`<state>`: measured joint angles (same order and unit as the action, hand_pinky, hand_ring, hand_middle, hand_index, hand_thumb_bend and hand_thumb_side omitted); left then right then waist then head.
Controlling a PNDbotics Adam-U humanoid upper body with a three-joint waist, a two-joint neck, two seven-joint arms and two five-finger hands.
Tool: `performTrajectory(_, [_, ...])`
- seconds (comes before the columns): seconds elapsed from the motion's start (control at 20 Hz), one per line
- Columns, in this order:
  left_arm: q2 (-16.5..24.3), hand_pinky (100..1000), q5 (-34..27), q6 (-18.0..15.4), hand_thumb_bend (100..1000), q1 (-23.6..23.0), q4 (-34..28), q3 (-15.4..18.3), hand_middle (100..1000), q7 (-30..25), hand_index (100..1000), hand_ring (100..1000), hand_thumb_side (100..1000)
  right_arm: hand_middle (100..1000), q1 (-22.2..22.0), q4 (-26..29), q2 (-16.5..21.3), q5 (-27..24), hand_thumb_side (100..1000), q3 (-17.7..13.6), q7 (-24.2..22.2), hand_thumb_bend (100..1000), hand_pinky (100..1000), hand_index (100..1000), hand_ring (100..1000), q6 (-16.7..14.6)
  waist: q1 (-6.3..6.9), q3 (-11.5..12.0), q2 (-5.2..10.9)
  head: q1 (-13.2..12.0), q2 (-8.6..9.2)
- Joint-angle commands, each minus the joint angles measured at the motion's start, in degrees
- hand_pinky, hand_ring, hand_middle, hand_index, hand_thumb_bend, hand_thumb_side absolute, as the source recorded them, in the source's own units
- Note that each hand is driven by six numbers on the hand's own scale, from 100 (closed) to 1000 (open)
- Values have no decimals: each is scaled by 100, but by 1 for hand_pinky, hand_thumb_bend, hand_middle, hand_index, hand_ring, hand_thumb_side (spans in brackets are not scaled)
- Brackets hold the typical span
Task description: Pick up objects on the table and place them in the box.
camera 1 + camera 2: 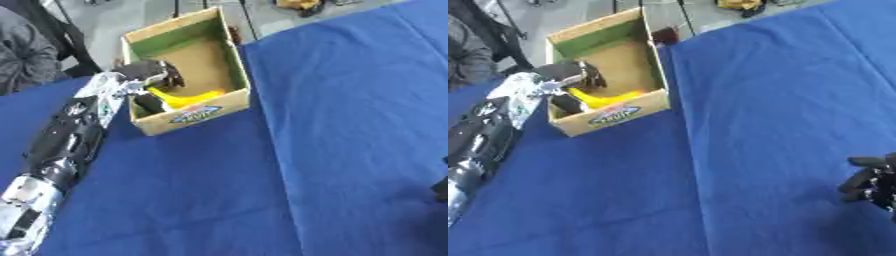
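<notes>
The left hand reaches over the near-left corner of the box, its fingers curled down beside a yellow object already lying inside — long axis along the front wall — while the right hand idles, fingers relaxed, well apart above the blue tabletop.

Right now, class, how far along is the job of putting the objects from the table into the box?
Nearly done, it seems. A yellow object is already inside the cardboard box. The left hand is over the box's near-left corner, beside that object; whether it grips it is unclear. The right hand is idle at the lower right. No other loose objects show on the blue cloth, so little appears left.
</notes>
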<state>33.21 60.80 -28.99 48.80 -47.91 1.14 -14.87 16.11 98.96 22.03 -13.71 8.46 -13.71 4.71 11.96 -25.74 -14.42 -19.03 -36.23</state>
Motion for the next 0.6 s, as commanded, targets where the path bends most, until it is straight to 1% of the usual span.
performTrajectory(0.05, [157, 665, -9, -43, 780, 36, -200, 35, 669, 143, 768, 653, 697, 522, 37, 127, 99, 6, 1000, -53, 15, 100, 586, 780, 610, -9, -91, 39, 154, 11, 4])
performTrajectory(0.1, [165, 665, -66, -51, 780, 12, -255, 39, 669, 207, 768, 653, 697, 522, 27, 123, 103, 2, 1000, -52, 15, 100, 586, 780, 610, -8, -105, 56, 175, 18, -8])
performTrajectory(0.15, [177, 660, -159, -71, 707, -9, -327, 45, 665, 272, 762, 643, 723, 522, 16, 119, 108, -7, 1000, -47, 9, 100, 586, 780, 611, -10, -133, 95, 217, 34, -32])
performTrajectory(0.25, [230, 653, -405, -102, 618, -63, -513, 56, 660, 390, 761, 632, 733, 522, -3, 116, 104, -27, 1000, -53, 4, 100, 586, 780, 611, -20, -192, 178, 305, 61, -73])
performTrajectory(0.35, [355, 651, -783, -159, 577, -154, -813, 54, 659, 487, 761, 628, 719, 522, -36, 107, 76, -46, 1000, -73, 9, 100, 586, 780, 611, -29, -269, 299, 414, 104, -124])
performTrajectory(0.4, [439, 649, -981, -173, 570, -216, -1002, 54, 657, 522, 761, 626, 711, 522, -61, 102, 61, -58, 999, -82, 9, 100, 586, 780, 611, -32, -308, 366, 465, 123, -155])
performTrajectory(0.45, [525, 646, -1192, -176, 527, -285, -1205, 55, 655, 550, 759, 623, 694, 523, -92, 94, 45, -72, 1000, -97, 15, 100, 586, 780, 611, -34, -351, 441, 513, 147, -192])
performTrajectory(0.6, [890, 647, -1901, -188, 530, -667, -2042, 29, 655, 597, 756, 625, 664, 523, -190, 74, 3, -112, 980, -153, 51, 100, 586, 780, 611, -46, -487, 713, 649, 267, -298])
